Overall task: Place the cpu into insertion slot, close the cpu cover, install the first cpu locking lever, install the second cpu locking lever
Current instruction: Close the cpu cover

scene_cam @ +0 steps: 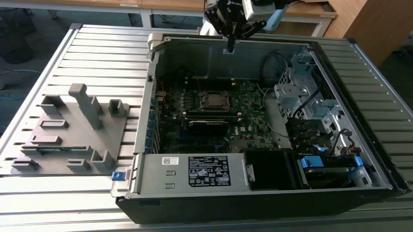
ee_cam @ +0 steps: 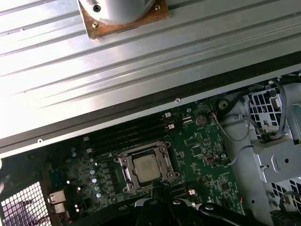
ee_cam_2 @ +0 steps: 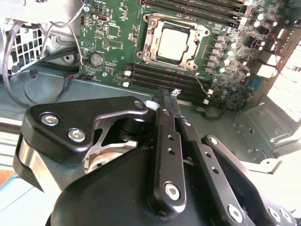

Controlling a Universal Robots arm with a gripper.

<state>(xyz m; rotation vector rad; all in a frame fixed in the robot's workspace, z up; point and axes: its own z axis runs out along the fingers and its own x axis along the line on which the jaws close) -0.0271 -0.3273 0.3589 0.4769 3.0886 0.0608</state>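
1. The gripper (ee_cam_2: 170,95) has its two fingers pressed together and nothing between them. In the exterior view it hangs (scene_cam: 229,48) above the rim of the open computer case (scene_cam: 193,60), clear of everything inside.
2. In the second wrist view the gripper's dark body hides the nearer part of the case floor, and its lower part is cut off by the picture's edge.
3. The cpu (ee_cam_2: 173,44) (ee_cam: 146,168) lies in the insertion slot (scene_cam: 202,100) on the motherboard (ee_cam_2: 108,52), well apart from the fingertips, with its silver-grey top showing in both wrist views.
4. The cpu cover (ee_cam_2: 150,41) appears to lie flat around the chip, which shows through its window. Whether it is latched down is too fine to make out.
5. Rows of black memory slots (ee_cam_2: 160,77) lie between the slot and the gripper.
6. The case rests on a slatted table (scene_cam: 96,53); its corner nearest the camera is fully visible in the exterior view.
7. A grey fixture (scene_cam: 71,135) sits on the table beside the case, towards the exterior view's left edge.
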